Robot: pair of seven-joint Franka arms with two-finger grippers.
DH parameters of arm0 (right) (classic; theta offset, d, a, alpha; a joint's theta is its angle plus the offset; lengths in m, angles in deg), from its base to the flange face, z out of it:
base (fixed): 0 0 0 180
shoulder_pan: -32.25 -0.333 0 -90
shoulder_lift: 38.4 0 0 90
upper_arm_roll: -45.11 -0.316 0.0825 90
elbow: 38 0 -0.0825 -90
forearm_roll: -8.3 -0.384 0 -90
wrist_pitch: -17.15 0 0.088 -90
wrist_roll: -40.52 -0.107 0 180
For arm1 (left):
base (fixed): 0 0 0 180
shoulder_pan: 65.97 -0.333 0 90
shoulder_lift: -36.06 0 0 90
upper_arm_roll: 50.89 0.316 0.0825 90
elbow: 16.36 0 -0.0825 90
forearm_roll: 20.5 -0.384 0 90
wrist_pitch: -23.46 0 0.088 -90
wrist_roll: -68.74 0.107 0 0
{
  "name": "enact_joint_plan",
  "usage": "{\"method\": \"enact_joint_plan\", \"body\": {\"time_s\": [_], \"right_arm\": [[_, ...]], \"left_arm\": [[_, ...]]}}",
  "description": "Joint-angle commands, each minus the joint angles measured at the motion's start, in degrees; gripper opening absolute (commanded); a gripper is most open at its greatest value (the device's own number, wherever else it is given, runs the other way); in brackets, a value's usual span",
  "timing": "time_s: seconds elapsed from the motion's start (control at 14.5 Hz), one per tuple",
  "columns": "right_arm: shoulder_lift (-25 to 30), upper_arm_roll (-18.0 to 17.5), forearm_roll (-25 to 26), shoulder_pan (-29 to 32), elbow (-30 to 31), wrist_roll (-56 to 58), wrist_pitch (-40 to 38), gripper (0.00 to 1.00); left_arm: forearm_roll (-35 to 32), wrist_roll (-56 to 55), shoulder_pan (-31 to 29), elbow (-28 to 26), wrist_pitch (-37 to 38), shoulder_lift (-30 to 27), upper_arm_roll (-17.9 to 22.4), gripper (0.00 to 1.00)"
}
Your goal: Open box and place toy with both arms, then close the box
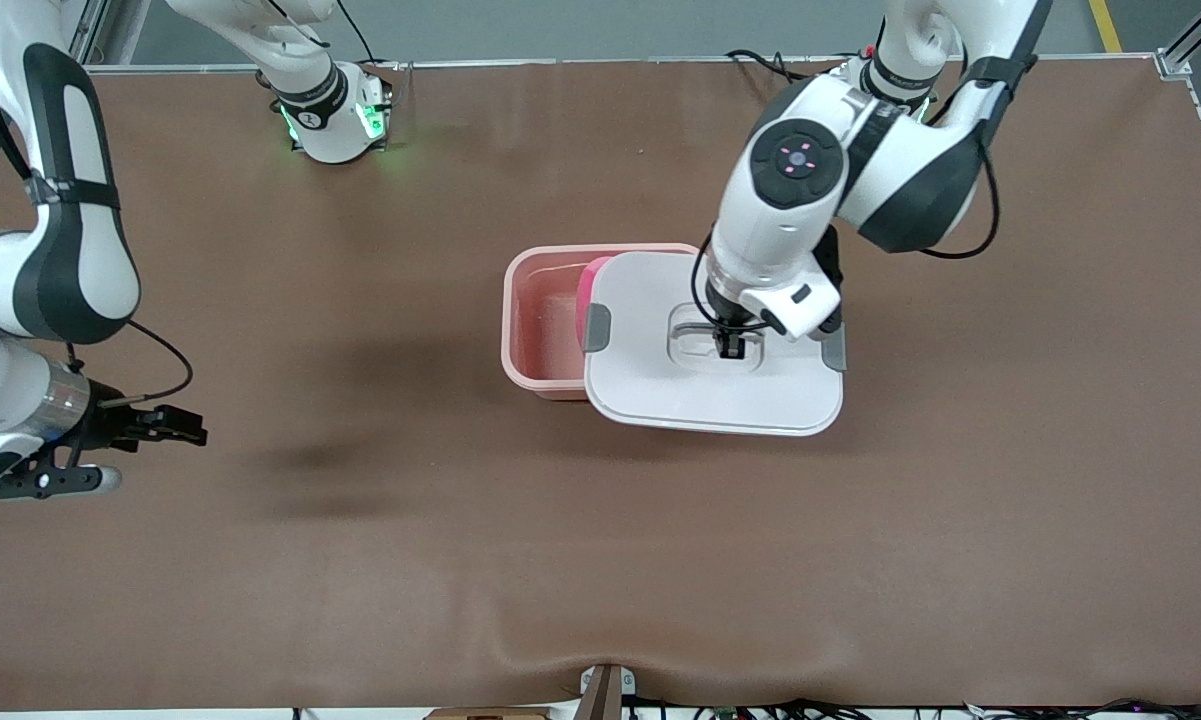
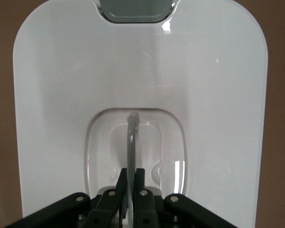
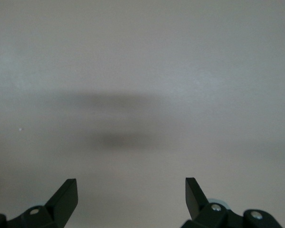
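The box (image 1: 545, 325) sits half uncovered under your left hand (image 1: 731, 345), which pinches the lid (image 1: 710, 385) by its thin handle (image 2: 131, 142). The lid may swing and catch the toy (image 1: 590, 290). Your right hand (image 1: 165, 425) waits wide, well apart.

Light is even and bright from above. Soft shadows lie on the table (image 1: 360, 600) at centre left. Small glare shines on the lid (image 2: 52, 118). The right wrist view is blurred, washed grey.
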Motion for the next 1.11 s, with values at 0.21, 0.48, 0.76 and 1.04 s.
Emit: {"method": "enact_joint_plan", "body": {"time_s": [0.21, 0.48, 0.76, 1.04], "right_arm": [[1.2, -0.2, -1.6, 0.3, 5.1, -0.5, 0.3, 1.00], [8.8, -0.5, -1.6, -0.4, 13.7, -0.5, -0.1, 1.00], [18.2, -0.5, -1.6, -0.9, 23.1, -0.5, -2.0, 1.00], [21.0, -0.6, -1.6, -2.0, 18.5, -1.1, -15.2, 1.00]], "left_arm": [[-1.5, -7.1, 4.4, 2.3, 0.3, 2.8, 0.1, 0.00], [-2.7, -11.8, 7.3, 3.9, 0.0, 5.2, 0.4, 0.00], [-3.0, -14.9, 9.2, 3.9, -0.4, 5.3, 0.4, 0.00], [-3.0, -16.6, 9.7, 3.8, -1.4, 6.1, 0.1, 0.00]]}}
